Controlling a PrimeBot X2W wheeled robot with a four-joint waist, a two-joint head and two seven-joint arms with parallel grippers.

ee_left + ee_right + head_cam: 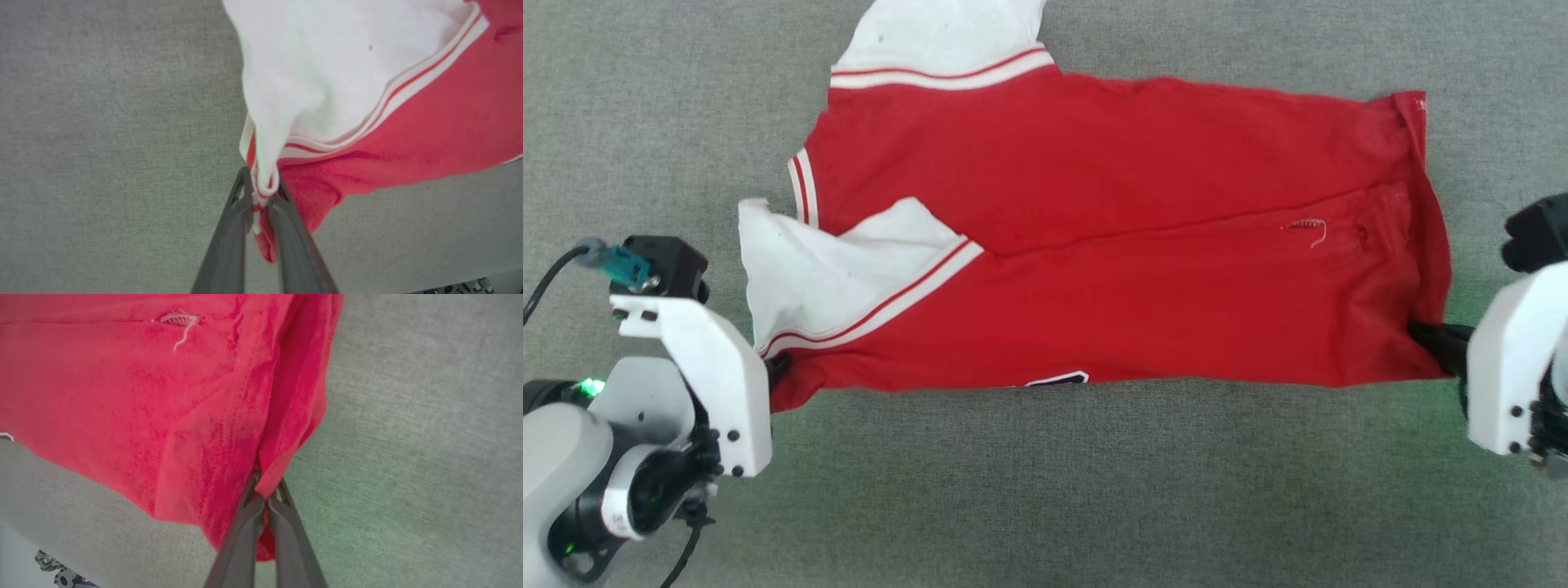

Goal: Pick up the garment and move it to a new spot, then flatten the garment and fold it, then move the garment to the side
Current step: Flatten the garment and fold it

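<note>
The garment [1111, 245], a red shirt with white sleeve ends and red-and-white stripe trim, lies spread lengthwise across the grey surface. A sliver of black, white-outlined lettering peeks out at its near edge. My left gripper [774, 369] is shut on the near left corner, where a white sleeve end meets the red cloth; in the left wrist view its fingers pinch the garment [367, 94] at the gripper's [261, 192] tips. At the near right corner my right gripper [1429, 336] is shut on the red hem, and its wrist view shows the garment [143, 400] clamped between the gripper's [265, 490] tips.
A grey fabric-covered surface [1045, 490] surrounds the shirt on all sides, with bare room in front of it and to both ends. A loose white thread [1313, 232] sits on the red cloth near the right end.
</note>
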